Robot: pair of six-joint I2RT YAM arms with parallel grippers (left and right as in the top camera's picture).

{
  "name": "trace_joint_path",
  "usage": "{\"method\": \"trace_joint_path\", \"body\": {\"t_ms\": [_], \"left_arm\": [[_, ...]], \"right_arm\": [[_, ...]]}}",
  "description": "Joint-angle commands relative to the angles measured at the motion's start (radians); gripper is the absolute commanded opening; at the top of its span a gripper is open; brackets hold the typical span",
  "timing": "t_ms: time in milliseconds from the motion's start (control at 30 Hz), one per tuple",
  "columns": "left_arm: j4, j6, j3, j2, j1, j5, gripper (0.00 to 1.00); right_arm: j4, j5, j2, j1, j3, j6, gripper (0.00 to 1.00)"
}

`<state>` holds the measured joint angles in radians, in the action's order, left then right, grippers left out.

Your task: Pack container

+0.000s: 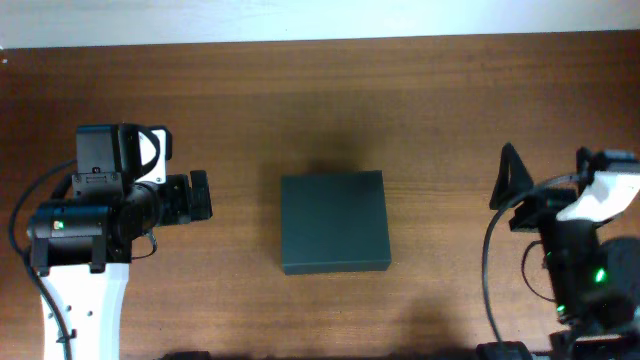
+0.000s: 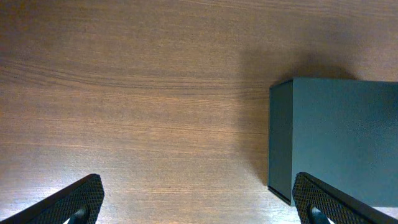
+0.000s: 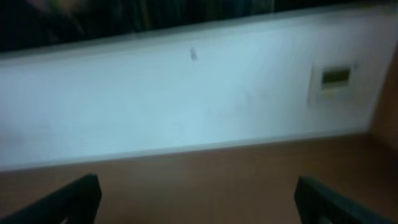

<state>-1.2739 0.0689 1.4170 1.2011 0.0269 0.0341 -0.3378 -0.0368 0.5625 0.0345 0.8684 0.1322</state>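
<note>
The container (image 1: 334, 222) is a dark greenish-black box lying closed at the middle of the brown wooden table. It also shows at the right of the left wrist view (image 2: 336, 140). My left gripper (image 1: 200, 196) is open and empty, left of the container and apart from it; its two fingers (image 2: 199, 202) stand wide apart over bare wood. My right gripper (image 1: 512, 185) is open and empty at the right side of the table, well clear of the container. Its fingers (image 3: 198, 199) frame bare table, and the container is out of that view.
A white wall (image 3: 186, 99) with a small white panel (image 3: 334, 79) rises beyond the table's far edge in the right wrist view. The arm bases stand at the front left (image 1: 85, 290) and front right (image 1: 590, 280).
</note>
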Motion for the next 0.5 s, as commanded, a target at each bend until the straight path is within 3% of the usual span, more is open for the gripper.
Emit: {"method": "trace_joint_path", "body": {"t_ms": [0, 233, 467], "left_arm": [[0.002, -0.002, -0.005, 0.003, 0.005, 0.011, 0.99], [0.002, -0.002, -0.005, 0.003, 0.005, 0.011, 0.99], [0.002, -0.002, -0.005, 0.003, 0.005, 0.011, 0.99]], "right_arm": [[0.136, 0.045, -0.100, 0.005, -0.148, 0.005, 0.99], [0.573, 0.111, -0.271, 0.005, -0.493, 0.008, 0.99], [0.763, 0.117, -0.361, 0.005, -0.679, 0.008, 0.99]]}}
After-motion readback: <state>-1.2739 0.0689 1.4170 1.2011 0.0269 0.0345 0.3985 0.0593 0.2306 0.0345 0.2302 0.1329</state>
